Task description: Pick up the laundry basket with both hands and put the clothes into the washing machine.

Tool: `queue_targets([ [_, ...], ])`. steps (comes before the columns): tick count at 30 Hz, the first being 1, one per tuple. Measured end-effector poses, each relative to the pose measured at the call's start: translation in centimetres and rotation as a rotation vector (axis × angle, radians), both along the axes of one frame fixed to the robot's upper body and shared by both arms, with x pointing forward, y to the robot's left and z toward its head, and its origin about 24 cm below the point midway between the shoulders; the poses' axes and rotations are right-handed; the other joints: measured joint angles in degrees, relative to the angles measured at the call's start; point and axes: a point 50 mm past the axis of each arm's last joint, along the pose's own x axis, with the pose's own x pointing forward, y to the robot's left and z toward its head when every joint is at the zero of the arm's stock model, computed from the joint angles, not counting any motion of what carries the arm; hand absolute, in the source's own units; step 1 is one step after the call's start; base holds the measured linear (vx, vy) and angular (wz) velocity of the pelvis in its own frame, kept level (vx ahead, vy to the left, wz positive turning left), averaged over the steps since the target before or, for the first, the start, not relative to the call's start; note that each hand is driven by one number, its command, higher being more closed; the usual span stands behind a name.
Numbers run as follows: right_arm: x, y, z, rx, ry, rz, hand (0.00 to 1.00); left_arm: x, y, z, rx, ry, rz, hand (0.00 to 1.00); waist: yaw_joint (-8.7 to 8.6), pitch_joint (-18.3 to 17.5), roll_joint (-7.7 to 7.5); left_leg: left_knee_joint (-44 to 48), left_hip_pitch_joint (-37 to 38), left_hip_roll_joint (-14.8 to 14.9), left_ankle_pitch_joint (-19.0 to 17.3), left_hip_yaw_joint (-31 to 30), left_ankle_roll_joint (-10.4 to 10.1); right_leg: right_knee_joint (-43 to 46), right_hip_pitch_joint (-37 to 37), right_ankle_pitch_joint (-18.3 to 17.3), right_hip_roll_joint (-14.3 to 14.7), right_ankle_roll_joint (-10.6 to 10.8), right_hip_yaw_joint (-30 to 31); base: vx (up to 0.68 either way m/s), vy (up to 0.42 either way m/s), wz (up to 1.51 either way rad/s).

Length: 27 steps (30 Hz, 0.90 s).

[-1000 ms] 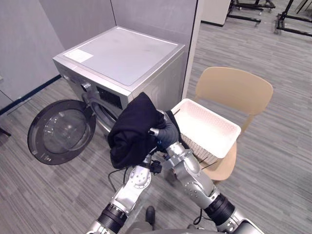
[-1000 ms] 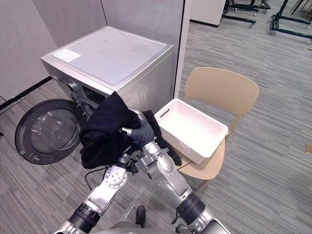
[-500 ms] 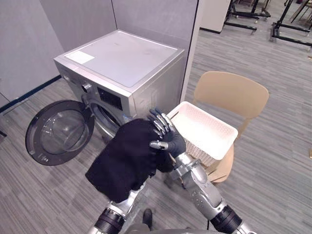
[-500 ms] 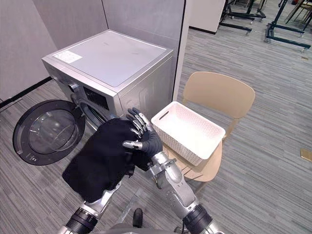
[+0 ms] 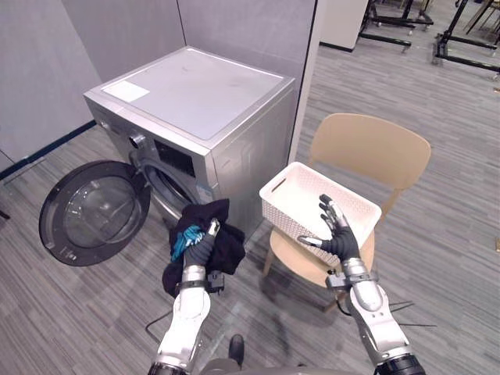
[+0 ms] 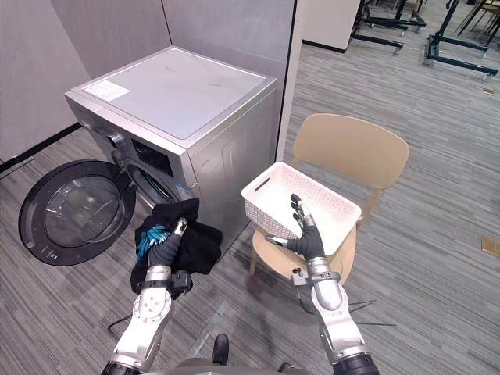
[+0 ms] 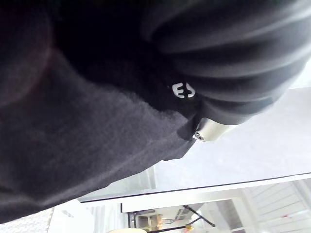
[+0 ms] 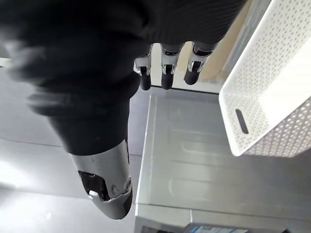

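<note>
Left eye view: black bundled clothes [image 5: 226,246] drape the left robot hand [image 5: 199,250], grip untellable, at 5 o'clock from the opening of the silver washing machine [image 5: 199,86], not yet loaded; right robot hand [image 5: 337,236] splayed beside the empty white perforated plastic basket [image 5: 308,195].

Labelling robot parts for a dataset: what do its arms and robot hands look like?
The left arm and right arm are silver-grey jointed segments. A dark ribbed cover wraps each robot hand's back and wrist. The right robot hand shows silver, dark-tipped fingers; the black cloth at the left robot hand bears a small white marking.
</note>
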Motion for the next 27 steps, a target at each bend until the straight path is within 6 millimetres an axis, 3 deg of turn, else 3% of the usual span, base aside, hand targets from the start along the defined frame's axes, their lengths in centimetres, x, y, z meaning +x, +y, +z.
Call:
queue_targets([
  [4, -0.6, -1.5, -1.4, -0.019, 0.058, -0.069, 0.00, -1.1, 1.3, -2.6, 0.017, 0.123, 0.015, 1.00, -0.24, 0.00, 0.01, 0.00, -0.13, 0.01, -0.06, -0.29, -0.09, -0.58, 0.14, -0.01, 0.14, -0.01, -0.31, 0.00, -0.001, 0.04],
  [9, -2.7, -2.8, -7.2, -0.088, 0.341, -0.095, 0.00, -3.3, 2.7, -7.2, 0.017, 0.356, 0.033, 1.00, -0.06, 0.01, 0.00, 0.00, -0.30, -0.01, -0.04, -1.16, -0.08, -1.47, 0.84, 0.00, 0.37, -0.01, -1.29, 0.03, -0.013, 0.08],
  [12, -4.0, -2.8, -9.7, -0.104, 0.470, -0.089, 0.00, -4.7, 3.5, -8.8, -0.002, 0.442, 0.063, 1.00, 0.05, 0.04, -0.03, 0.00, -0.25, -0.08, 0.00, -1.48, -0.01, -1.76, 1.25, -0.01, 0.40, 0.00, -1.76, 0.04, -0.014, 0.11],
  [16, -6.5, -2.3, -13.2, -0.140, 0.668, -0.051, 0.00, -6.5, 4.7, -10.8, -0.032, 0.562, 0.116, 1.00, 0.02, 0.84, -0.43, 0.31, -2.00, -1.42, 0.55, -7.04, -0.60, -1.42, 2.22, -1.47, -0.06, 0.26, -7.69, 0.03, -0.021, 0.64],
  [19, -6.1, -1.7, -13.5, -0.132, 0.687, -0.049, 0.00, -6.6, 4.8, -10.9, -0.048, 0.568, 0.128, 1.00, 0.37, 2.32, -0.32, 0.22, -4.79, -2.62, 1.21, -11.13, -1.08, 0.62, 2.15, -3.73, -1.10, 0.87, -14.43, 0.01, -0.036, 1.11],
  [20, -5.9, -1.6, -13.5, -0.130, 0.684, -0.050, 0.00, -6.6, 4.9, -10.9, -0.049, 0.570, 0.130, 1.00, 0.34, 2.76, -0.29, 0.11, -5.35, -2.60, 1.15, -10.27, -0.99, 1.12, 2.27, -4.09, -1.38, 0.91, -15.50, -0.03, -0.023, 1.29],
  [22, -5.3, -1.5, -13.3, -0.121, 0.672, -0.064, 0.00, -6.6, 5.0, -11.0, -0.077, 0.575, 0.155, 1.00, 0.36, 3.11, -0.55, 0.39, -6.71, -2.15, -1.14, -2.16, 2.50, 1.49, 2.95, -4.73, -2.96, 1.62, -20.79, 0.02, 0.015, 1.24],
  [23, -4.9, -1.7, -13.2, -0.121, 0.663, -0.082, 0.00, -6.5, 5.0, -10.9, -0.091, 0.569, 0.170, 1.00, 0.16, 3.80, -1.59, 1.22, -7.35, -1.56, -2.19, 5.22, 4.54, 2.25, 3.35, -4.86, -4.42, 1.79, -23.43, 0.18, 0.046, 1.25],
  [24, -4.4, -1.7, -13.1, -0.123, 0.656, -0.089, 0.00, -6.6, 4.9, -11.0, -0.097, 0.570, 0.171, 1.00, 0.28, 3.60, -0.81, 4.00, -8.38, 0.02, -2.14, 14.24, 5.46, 3.39, 3.70, -5.37, -5.42, 2.25, -25.22, 0.19, 0.055, 1.13],
  [25, -4.1, -1.9, -13.0, -0.124, 0.653, -0.093, 0.00, -6.6, 5.0, -11.0, -0.096, 0.571, 0.172, 1.00, 0.14, 3.92, -0.58, 6.03, -8.78, 0.96, 0.21, 18.07, 5.27, 3.96, 4.55, -6.04, -5.88, 3.12, -26.06, 0.22, 0.050, 0.96],
  [26, -4.0, -1.9, -13.1, -0.115, 0.663, -0.102, 0.00, -6.8, 5.1, -11.2, -0.095, 0.584, 0.180, 1.00, 0.27, 4.32, -1.27, 6.96, -8.80, -0.07, -0.07, 17.61, 4.01, 4.52, 5.33, -6.54, -6.70, 3.66, -26.50, 0.20, 0.060, 0.86],
  [27, -3.4, -1.6, -12.8, -0.107, 0.645, -0.106, 0.00, -6.8, 5.3, -11.3, -0.092, 0.589, 0.187, 1.00, 0.21, 4.76, -2.01, 7.19, -8.72, -1.36, -0.76, 16.16, 4.15, 4.09, 6.14, -6.50, -7.41, 3.64, -26.24, 0.19, 0.066, 0.75],
])
